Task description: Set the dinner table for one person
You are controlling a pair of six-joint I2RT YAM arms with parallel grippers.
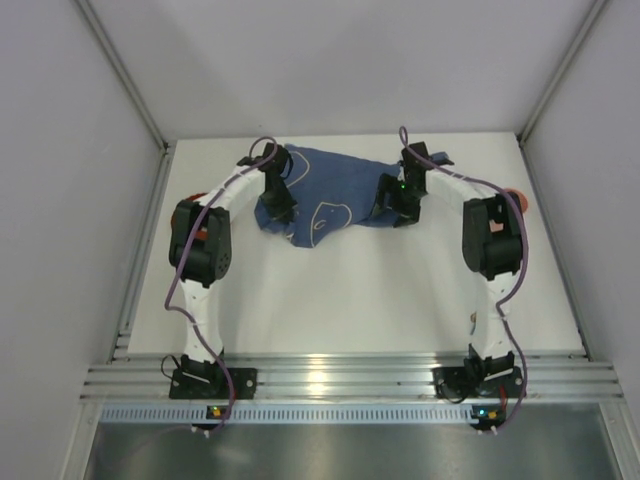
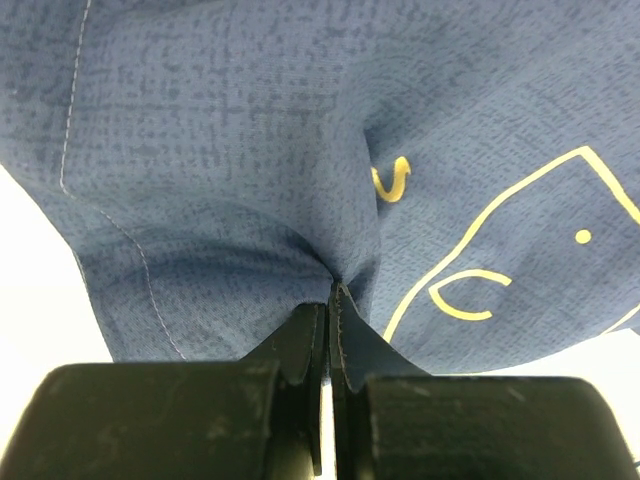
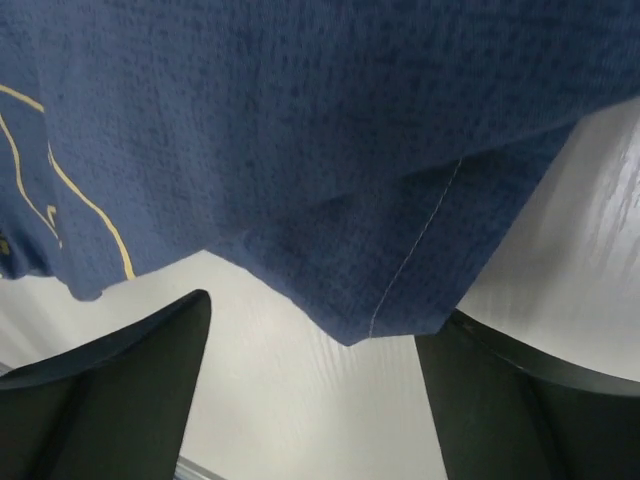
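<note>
Two grippers are at the blue mat [image 2: 220,150], so the step in hand looks like spreading it as the place setting's base. The left gripper [image 2: 328,300] is clamped tight on a fold of the cloth, which puckers into its jaws. The right gripper [image 3: 320,330] stands wide with nothing held. A stitched corner of the mat hangs just between its fingers, not pinched.

By my reading, the next move calls for the right jaws to shut on that corner, deep enough past the hem not to slip. Both arms should then draw apart and lay the cloth flat. The mat is bunched and creased now, so an uneven pull could leave it skewed.

The table [image 1: 350,300] is a plain white rectangle filling the floor of the enclosure under both arms. A ribbed aluminium rail [image 1: 350,378] runs along its near edge. The mat sits at its far middle, and the near half shows nothing on it but the arms and a small item beside the right one.
</note>
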